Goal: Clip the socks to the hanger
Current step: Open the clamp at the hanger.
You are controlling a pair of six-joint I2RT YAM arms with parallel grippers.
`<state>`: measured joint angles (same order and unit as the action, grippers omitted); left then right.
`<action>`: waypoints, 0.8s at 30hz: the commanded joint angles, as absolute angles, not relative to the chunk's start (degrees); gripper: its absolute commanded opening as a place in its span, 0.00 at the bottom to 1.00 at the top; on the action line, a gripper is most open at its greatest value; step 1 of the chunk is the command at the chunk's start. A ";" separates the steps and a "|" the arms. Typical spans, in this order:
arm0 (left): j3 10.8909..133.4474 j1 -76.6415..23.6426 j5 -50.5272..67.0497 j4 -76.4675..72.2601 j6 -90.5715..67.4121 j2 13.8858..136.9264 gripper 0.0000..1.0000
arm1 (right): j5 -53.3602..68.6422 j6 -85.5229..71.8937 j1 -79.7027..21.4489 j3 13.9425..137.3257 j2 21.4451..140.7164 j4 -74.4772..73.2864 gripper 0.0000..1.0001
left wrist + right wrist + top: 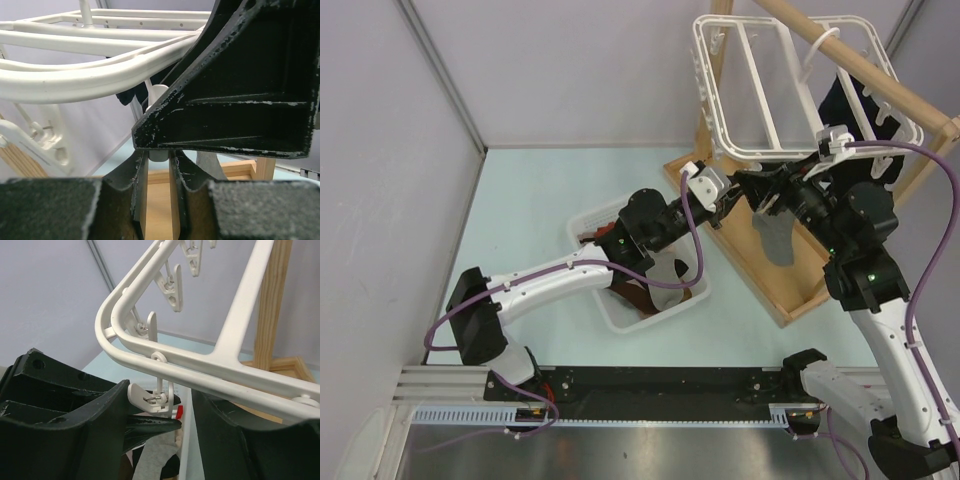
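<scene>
The white hanger (pixel 760 152) hangs from a wooden pole, and both grippers meet under its near edge. My left gripper (pixel 730 197) is shut on a small white clip (pixel 159 150) dangling from the hanger (pixel 75 80). The right gripper (pixel 772 195) stands open, its fingers wide on either side of that clip (pixel 159 395) below the hanger (pixel 200 367). A grey sock (pixel 775 240) hangs straight down beneath the clip. Whether the clip bites the sock (pixel 155 460) is hidden. The dark finger (pixel 150 425) under the clip belongs to the left gripper (pixel 159 160).
A white slotted basket (pixel 590 278) with brown and pale socks (pixel 640 300) sits under the left arm. The wooden rack's base (pixel 770 290) lies on the table and its pole (pixel 860 60) crosses above. A black sock (pixel 840 100) hangs at the hanger's far right.
</scene>
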<state>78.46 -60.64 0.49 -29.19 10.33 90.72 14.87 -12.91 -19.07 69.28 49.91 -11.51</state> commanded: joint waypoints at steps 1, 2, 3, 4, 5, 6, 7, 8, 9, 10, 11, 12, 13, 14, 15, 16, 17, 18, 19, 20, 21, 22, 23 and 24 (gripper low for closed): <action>80.95 -61.17 2.46 -28.74 8.70 89.03 0.02 | 14.06 -14.15 -19.34 69.79 50.45 -6.68 0.54; 81.03 -61.17 2.46 -28.74 8.70 89.12 0.02 | 14.24 -14.15 -19.34 69.70 50.54 -6.68 0.52; 81.21 -61.17 2.55 -28.57 8.70 89.12 0.02 | 14.24 -14.15 -19.42 69.78 50.71 -6.68 0.50; 81.30 -61.17 2.72 -28.30 8.70 89.12 0.03 | 14.24 -14.06 -19.42 69.70 50.71 -7.03 0.47; 81.39 -61.17 2.81 -28.13 8.70 89.12 0.03 | 14.24 -14.06 -19.51 69.70 50.71 -7.21 0.45; 81.47 -61.17 2.81 -27.95 8.61 89.12 0.03 | 14.06 -14.06 -19.51 69.78 50.71 -7.29 0.43; 81.47 -61.17 2.81 -27.78 8.61 89.03 0.04 | 13.98 -14.06 -19.69 69.70 50.63 -7.38 0.36; 81.39 -61.17 2.81 -27.69 8.61 89.03 0.08 | 13.71 -13.98 -19.60 69.78 50.45 -7.47 0.33; 81.04 -61.17 2.73 -27.69 8.53 88.86 0.12 | 13.62 -14.06 -19.77 69.70 50.36 -7.47 0.29; 80.95 -61.17 2.55 -27.86 8.53 88.77 0.16 | 13.62 -13.98 -19.69 69.78 50.19 -7.56 0.24; 80.69 -61.17 2.20 -27.95 8.53 88.68 0.22 | 13.28 -13.97 -19.69 69.70 50.10 -7.73 0.22; 80.25 -61.17 2.11 -28.04 8.61 88.42 0.25 | 13.18 -14.06 -19.77 69.70 50.10 -7.73 0.21; 80.07 -61.17 1.85 -28.12 8.61 88.16 0.28 | 13.01 -14.06 -19.78 69.70 49.92 -8.08 0.20; 79.81 -61.17 1.15 -28.47 8.70 87.98 0.32 | 12.75 -13.98 -19.78 69.70 49.92 -8.17 0.20; 79.20 -61.17 0.97 -28.65 8.79 87.80 0.37 | 12.66 -13.97 -19.86 69.70 49.83 -8.61 0.19; 78.75 -61.17 0.71 -28.74 8.79 87.11 0.42 | 12.48 -14.15 -19.95 69.70 49.92 -8.79 0.18; 77.88 -61.17 0.44 -28.91 8.88 86.75 0.52 | 12.22 -14.15 -19.95 69.70 49.92 -8.88 0.18; 77.35 -61.17 0.18 -29.00 8.88 86.14 0.57 | 12.13 -14.15 -20.04 69.70 49.83 -9.14 0.18; 76.73 -61.17 0.26 -29.00 8.88 85.09 0.61 | 12.13 -14.15 -20.13 69.70 49.83 -9.23 0.18; 75.08 -61.17 0.18 -28.92 8.88 84.30 0.68 | 11.87 -14.06 -20.21 69.70 49.83 -9.23 0.18; 74.10 -61.17 -2.09 -28.83 8.62 83.59 0.70 | 11.78 -14.15 -20.39 69.70 49.83 -9.32 0.18; 73.05 -61.17 -2.63 -28.65 8.44 81.84 0.73 | 11.69 -13.98 -20.56 69.70 49.83 -9.23 0.18; 70.69 -61.17 -3.42 -27.78 7.92 80.87 0.76 | 11.52 -13.89 -20.57 69.70 49.83 -9.40 0.18; 69.53 -61.17 -5.43 -27.08 7.56 79.99 0.79 | 11.43 -13.80 -20.65 69.70 49.83 -9.40 0.18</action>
<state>73.78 -60.99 -0.82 -27.51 9.02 86.08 12.40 -13.54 -20.10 69.23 50.52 -10.15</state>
